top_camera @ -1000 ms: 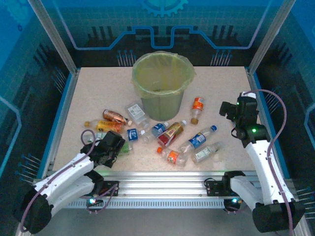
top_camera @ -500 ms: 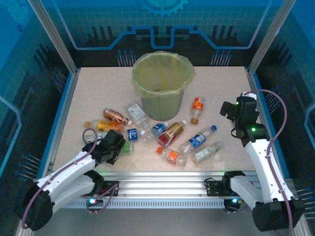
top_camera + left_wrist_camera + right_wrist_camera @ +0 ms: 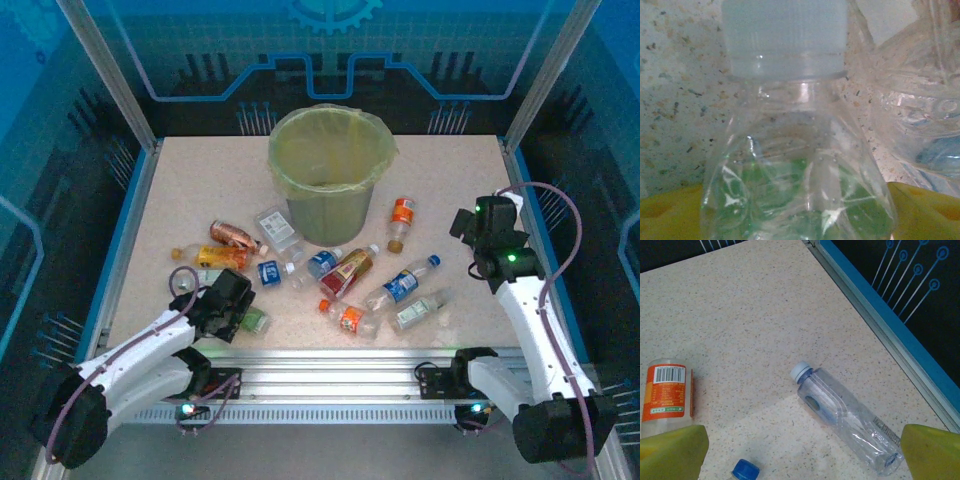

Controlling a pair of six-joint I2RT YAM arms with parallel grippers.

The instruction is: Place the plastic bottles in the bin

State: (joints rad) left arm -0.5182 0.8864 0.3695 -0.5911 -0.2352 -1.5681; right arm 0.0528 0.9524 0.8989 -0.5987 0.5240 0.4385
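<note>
In the left wrist view the green-label bottle (image 3: pixel 800 200) is filling most of the frame. Its white cap is being cut off at the top edge and its body is running out at the bottom. The left pincer (image 3: pixel 795 210) is closing around it, with the yellow fingers (image 3: pixel 665 212) sitting to both sides of it in the lower corners, though only their tips are showing. A second bottle (image 3: pixel 925 100) at the right edge is lying too close to read.

The top view is giving the wider place. This arm is lying low and stretched across the lower left, and its head is covering the bottle's neck. The bin (image 3: pixel 330 200) is standing upright in the upper middle, well apart from it. The other plastic bottles (image 3: pixel 347 272) are lying scattered on the worktop (image 3: pixel 200 190) between them.

The right arm is rising from the lower right, bent at the elbow. In its wrist view the right pincer (image 3: pixel 802 440) is standing wide and holding nothing, with one finger in each lower corner. Between the fingers a white-capped bottle (image 3: pixel 845 415) is lying tilted. An orange-label bottle (image 3: pixel 667 395) is partly hidden by the left finger, and a blue cap (image 3: pixel 745 470) is peeking in at the bottom edge.
</note>
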